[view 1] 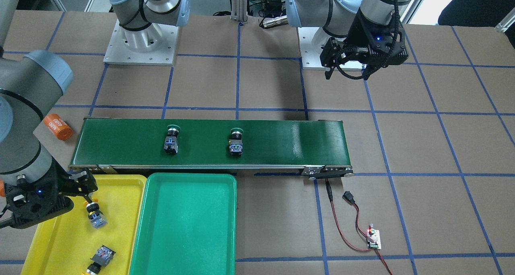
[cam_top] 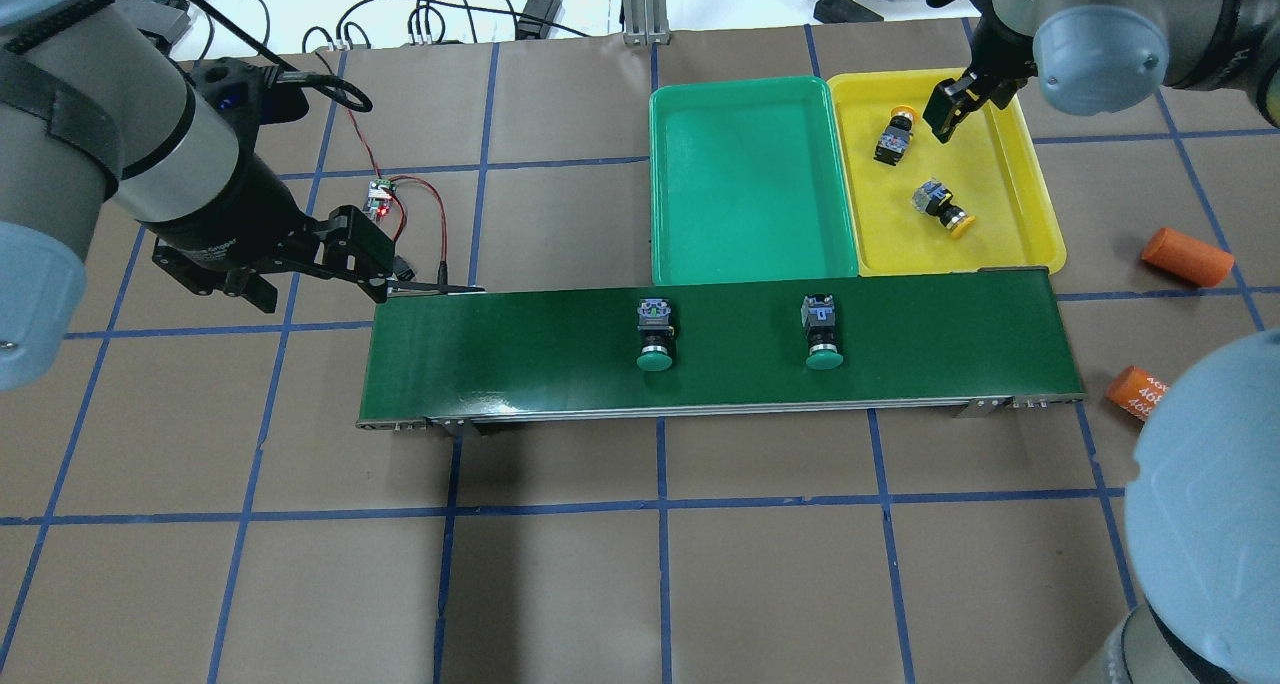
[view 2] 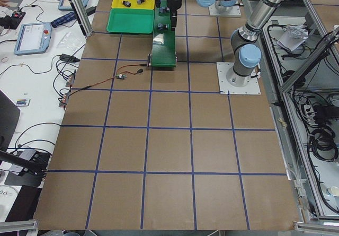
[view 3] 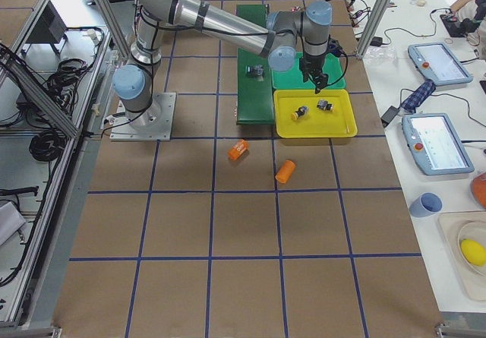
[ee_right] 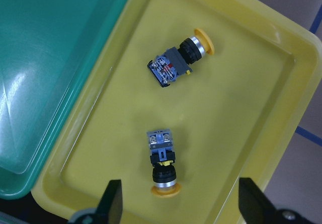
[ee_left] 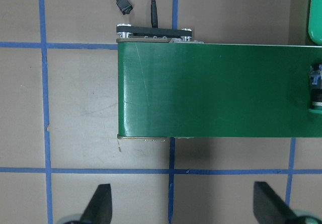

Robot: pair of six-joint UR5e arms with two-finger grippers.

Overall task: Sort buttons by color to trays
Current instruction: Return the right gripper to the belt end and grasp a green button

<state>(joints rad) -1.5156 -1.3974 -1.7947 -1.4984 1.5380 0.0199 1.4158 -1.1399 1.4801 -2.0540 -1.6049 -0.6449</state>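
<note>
Two green-capped buttons (cam_top: 653, 336) (cam_top: 821, 332) lie on the dark conveyor belt (cam_top: 520, 349), caps toward the robot. Two yellow-capped buttons (ee_right: 176, 63) (ee_right: 162, 161) lie on their sides in the yellow tray (ee_right: 241, 108). Beside it, the green tray (cam_top: 750, 179) holds nothing. My right gripper (ee_right: 182, 204) hangs open above the yellow tray, just over the nearer yellow button (view 1: 95, 215), gripping nothing. My left gripper (ee_left: 183, 204) is open and bare, hovering off the belt's far left end (ee_left: 151, 90), well away from the buttons.
Two orange cylinders (cam_top: 1187, 256) (cam_top: 1135, 389) lie on the table right of the belt. A small circuit board (cam_top: 378, 199) with red and black wires sits beyond the belt's left end. Blue tape grids the brown tabletop.
</note>
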